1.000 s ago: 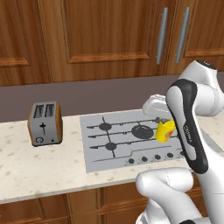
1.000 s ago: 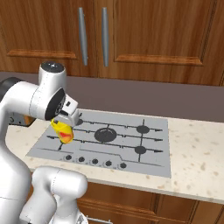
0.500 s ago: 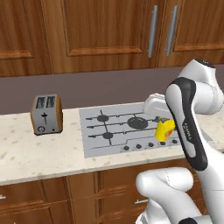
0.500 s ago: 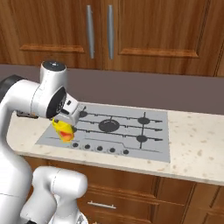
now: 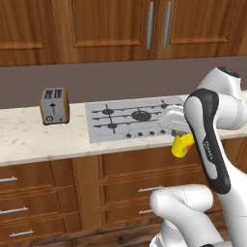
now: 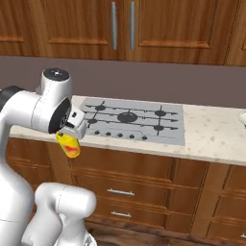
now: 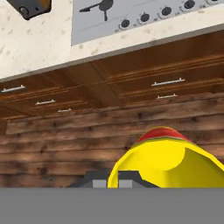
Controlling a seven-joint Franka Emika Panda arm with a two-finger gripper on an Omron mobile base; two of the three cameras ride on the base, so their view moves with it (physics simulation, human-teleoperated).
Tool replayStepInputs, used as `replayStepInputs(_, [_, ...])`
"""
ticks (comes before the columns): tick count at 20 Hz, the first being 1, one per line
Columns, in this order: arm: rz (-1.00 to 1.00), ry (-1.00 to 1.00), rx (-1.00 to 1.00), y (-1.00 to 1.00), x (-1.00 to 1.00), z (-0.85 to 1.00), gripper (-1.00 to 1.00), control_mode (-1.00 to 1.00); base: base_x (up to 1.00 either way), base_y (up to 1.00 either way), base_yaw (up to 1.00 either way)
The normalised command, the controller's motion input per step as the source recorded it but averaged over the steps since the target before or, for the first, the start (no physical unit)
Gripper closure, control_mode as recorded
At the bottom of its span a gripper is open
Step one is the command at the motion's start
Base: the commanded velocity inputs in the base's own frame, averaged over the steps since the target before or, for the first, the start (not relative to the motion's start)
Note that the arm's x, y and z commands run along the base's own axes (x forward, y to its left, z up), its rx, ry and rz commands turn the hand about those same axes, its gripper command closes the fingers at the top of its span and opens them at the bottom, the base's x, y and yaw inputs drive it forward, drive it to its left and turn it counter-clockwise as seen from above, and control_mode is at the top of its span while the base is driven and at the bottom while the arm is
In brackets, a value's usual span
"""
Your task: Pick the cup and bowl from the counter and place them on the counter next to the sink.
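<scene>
A: Left base view first. What worries you?

B: The cup (image 5: pixel 182 144) hangs in the gripper (image 5: pixel 179 137) out past the counter (image 5: pixel 29 140) edge, over the drawer fronts, w/ nothing under it. Any slip and I'd expect it to drop to the floor. Fingers look closed on the cup, since it's held in mid-air.

A: Room to move?

B: Plenty to the left: bare stone between the toaster (image 5: pixel 53 105) and the stove plate (image 5: pixel 132 119), and open air in front of the cabinets. Tight spot is the counter lip just behind the cup; swinging back in low could clip it, imo.

A: Right base view?

B: Same story. Cup (image 6: pixel 68 144) sits below counter level (image 6: pixel 211 139), tilted, beside the arm's own wrist. A pale rim at the far right edge may be the bowl (image 6: pixel 242 116), too cropped to be sure. The sink isn't among what I can make out here, so the base prob has driving left; a jolt on the way is the other risk to the grip.

A: Hand view?

B: Cup (image 7: pixel 168 159) fills the lower middle, red-orange mark on top, dark fingertips in plain view pinching its left rim. Ahead: wood floor, drawers (image 7: pixel 166 83), counter lip above. Open air in front, no obstacle near.
</scene>
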Motion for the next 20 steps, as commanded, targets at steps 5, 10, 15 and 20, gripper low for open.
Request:
replayStepInputs(5, [0.0, 0.0, 0.0, 0.0, 0.0, 0.0, 1.0, 1.0, -0.06, 0.21, 0.54])
replayStepInputs(10, [0.0, 0.0, 0.0, 0.0, 0.0, 0.0, 1.0, 1.0, -0.01, 0.03, 1.0])
replayStepInputs(15, [0.0, 0.0, 0.0, 0.0, 0.0, 0.0, 1.0, 1.0, 0.05, 0.0, 1.0])
replayStepInputs(20, [0.0, 0.0, 0.0, 0.0, 0.0, 0.0, 1.0, 1.0, 0.33, -0.02, 1.0])
